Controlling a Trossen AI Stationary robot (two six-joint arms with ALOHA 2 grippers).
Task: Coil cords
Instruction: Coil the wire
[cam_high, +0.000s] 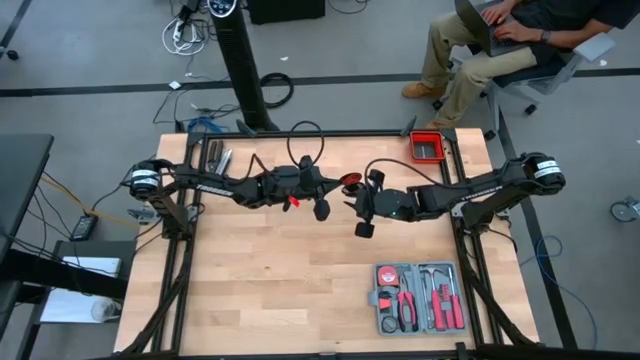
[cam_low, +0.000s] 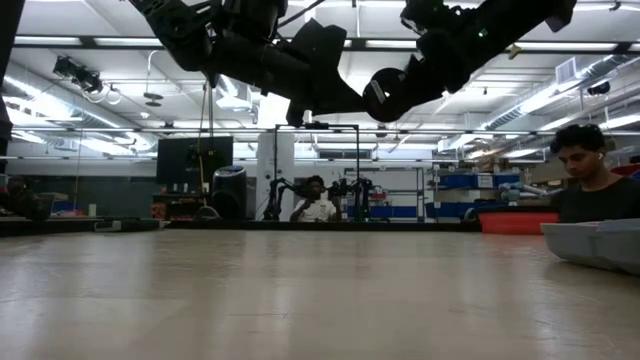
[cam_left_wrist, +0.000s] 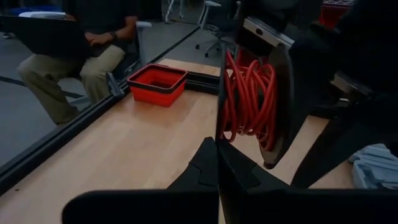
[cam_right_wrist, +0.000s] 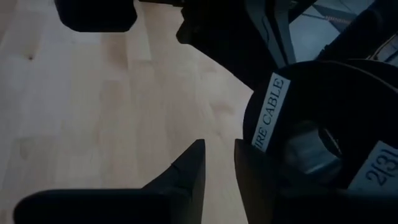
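A: Where the two arms meet above the worktop, what does the right hand show?
B: Fingers slightly parted, gripping nothing; beside them a black spool labelled "…IRE CABLE" and "2(3".
A: And the left hand?
B: Pressed together, facing the red cord wound on that spool, aloft.

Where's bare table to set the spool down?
Free: the wide front-left stretch of the table, left of the tool case, and the bare strip between the case and the arms. Crowded: mid-table, where the left gripper, right gripper and red cord spool meet; the red bin fills the back-right corner.
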